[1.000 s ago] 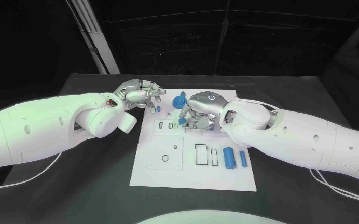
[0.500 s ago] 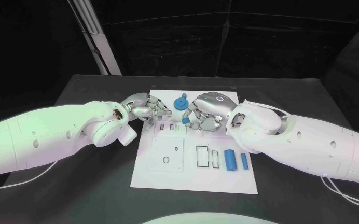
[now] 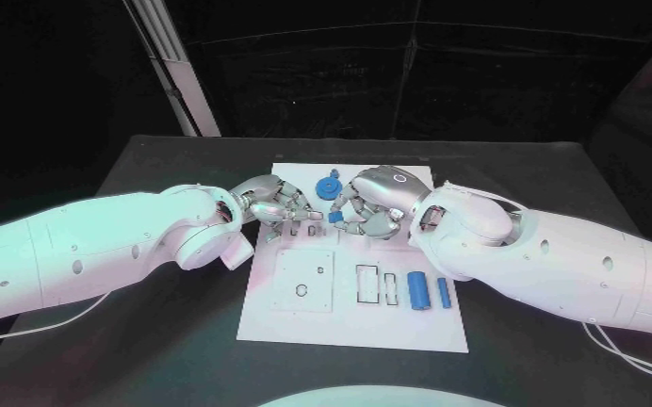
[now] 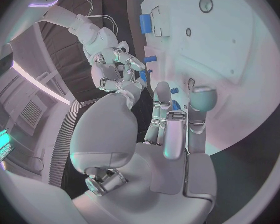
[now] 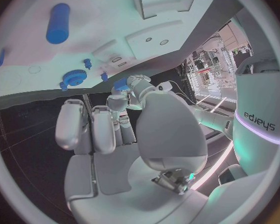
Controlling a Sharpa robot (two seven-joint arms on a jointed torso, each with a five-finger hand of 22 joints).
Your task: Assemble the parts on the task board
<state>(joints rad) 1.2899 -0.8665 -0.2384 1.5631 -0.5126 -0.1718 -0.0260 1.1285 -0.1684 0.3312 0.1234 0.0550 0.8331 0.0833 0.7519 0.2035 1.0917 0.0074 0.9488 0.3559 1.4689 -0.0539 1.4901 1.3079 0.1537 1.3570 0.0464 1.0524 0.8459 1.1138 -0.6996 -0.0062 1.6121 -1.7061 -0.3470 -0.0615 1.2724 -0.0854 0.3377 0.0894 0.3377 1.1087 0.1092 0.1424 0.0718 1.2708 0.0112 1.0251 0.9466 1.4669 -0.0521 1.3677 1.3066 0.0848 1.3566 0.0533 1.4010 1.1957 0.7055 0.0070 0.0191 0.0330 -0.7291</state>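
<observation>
The white task board (image 3: 353,317) lies mid-table. My left hand (image 3: 279,204) hovers over its far left part and holds nothing. My right hand (image 3: 366,202) is close beside it over the board's far middle, pinching a small blue peg, its fingertips near two small blue pegs (image 5: 87,63) (image 5: 104,76) standing in the board. A blue gear (image 3: 328,187) sits just beyond both hands. Two blue cylinders (image 3: 418,290) (image 3: 443,292) lie on the board's near right.
A raised white block with slots and holes (image 3: 301,280) takes the board's near left. Rectangular slots (image 3: 366,282) lie beside the cylinders. Black table (image 3: 163,332) surrounds the board, and a slanted metal pole (image 3: 156,40) stands at the back left.
My left hand has moved from the board's far left corner in toward my right hand. My right hand has hardly shifted.
</observation>
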